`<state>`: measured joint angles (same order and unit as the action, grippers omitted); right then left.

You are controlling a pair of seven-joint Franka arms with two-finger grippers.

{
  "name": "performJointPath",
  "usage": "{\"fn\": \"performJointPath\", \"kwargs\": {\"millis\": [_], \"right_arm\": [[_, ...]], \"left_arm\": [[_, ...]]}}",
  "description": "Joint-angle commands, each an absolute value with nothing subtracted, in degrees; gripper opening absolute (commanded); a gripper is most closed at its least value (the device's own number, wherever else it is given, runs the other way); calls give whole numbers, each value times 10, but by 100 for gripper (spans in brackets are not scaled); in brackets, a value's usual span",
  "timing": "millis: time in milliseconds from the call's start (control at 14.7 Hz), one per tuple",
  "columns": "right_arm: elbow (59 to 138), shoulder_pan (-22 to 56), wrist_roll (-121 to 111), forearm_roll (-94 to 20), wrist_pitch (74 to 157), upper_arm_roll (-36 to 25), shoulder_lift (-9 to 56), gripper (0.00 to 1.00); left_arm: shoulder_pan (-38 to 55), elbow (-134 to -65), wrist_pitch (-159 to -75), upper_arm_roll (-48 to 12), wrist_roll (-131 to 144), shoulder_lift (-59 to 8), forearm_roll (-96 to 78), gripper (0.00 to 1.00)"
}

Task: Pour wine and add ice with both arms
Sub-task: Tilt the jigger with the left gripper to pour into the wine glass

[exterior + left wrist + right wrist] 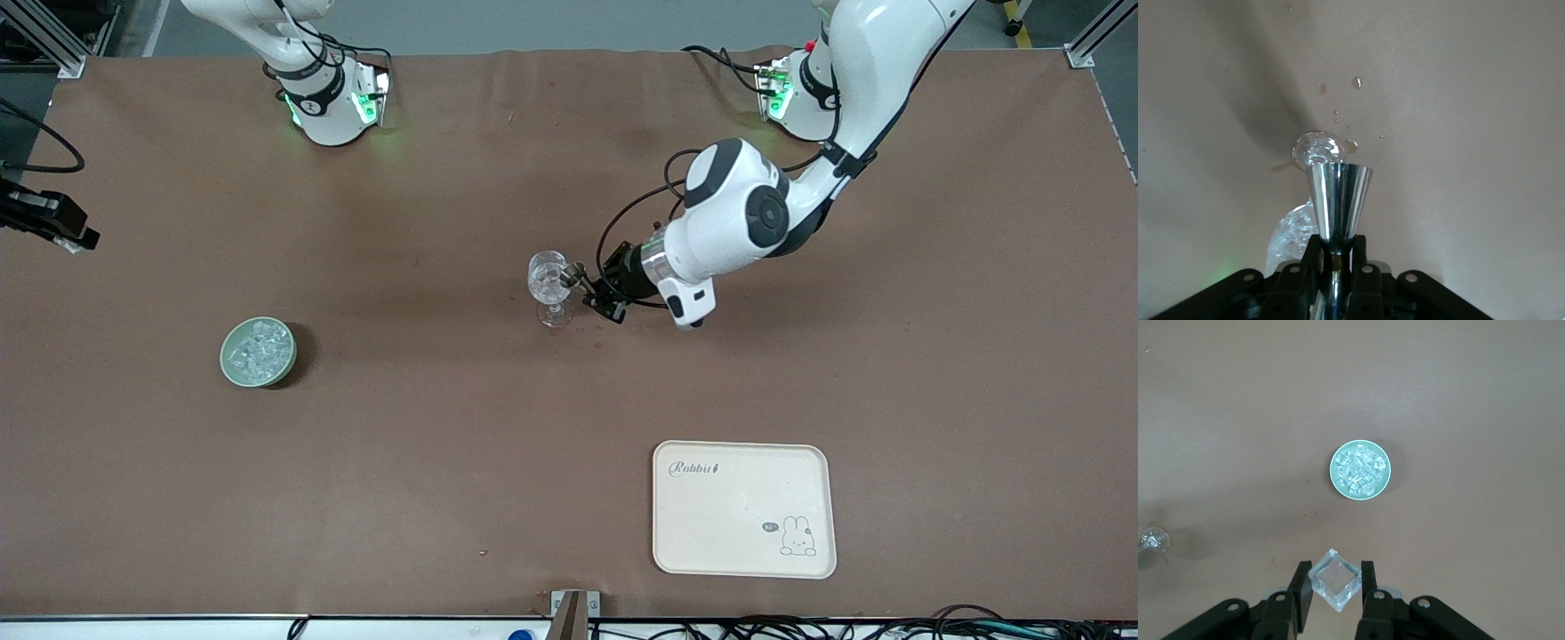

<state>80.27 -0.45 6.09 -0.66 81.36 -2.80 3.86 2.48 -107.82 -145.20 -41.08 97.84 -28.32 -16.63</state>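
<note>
A clear stemmed glass [550, 283] stands at the table's middle. My left gripper [582, 284] is shut on the narrow waist of a shiny metal jigger [1338, 197], held beside the glass's rim; the glass's foot [1317, 148] shows past the jigger. My right gripper [1335, 583] is shut on one clear ice cube [1333, 579] high over the table beside the pale green bowl [1335, 468], which holds several ice cubes [1361, 472]. That gripper shows at the edge of the front view [71, 240]. The bowl [227, 360] stands toward the right arm's end.
A cream tray [743, 524] with a rabbit drawing lies nearer to the front camera than the glass, toward the left arm's end. A few liquid drops [1356, 83] dot the brown table cover beside the glass's foot.
</note>
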Motion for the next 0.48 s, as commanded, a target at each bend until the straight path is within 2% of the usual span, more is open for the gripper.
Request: {"fn": "performJointPath", "kwargs": {"millis": [0, 408], "right_arm": [[817, -8, 69, -17, 814, -25, 25, 1], [817, -8, 69, -18, 814, -25, 25, 1]], "left_arm": [[28, -1067, -1455, -423, 1021, -294, -92, 0], [29, -1055, -1421, -431, 1048, -294, -8, 0]]}}
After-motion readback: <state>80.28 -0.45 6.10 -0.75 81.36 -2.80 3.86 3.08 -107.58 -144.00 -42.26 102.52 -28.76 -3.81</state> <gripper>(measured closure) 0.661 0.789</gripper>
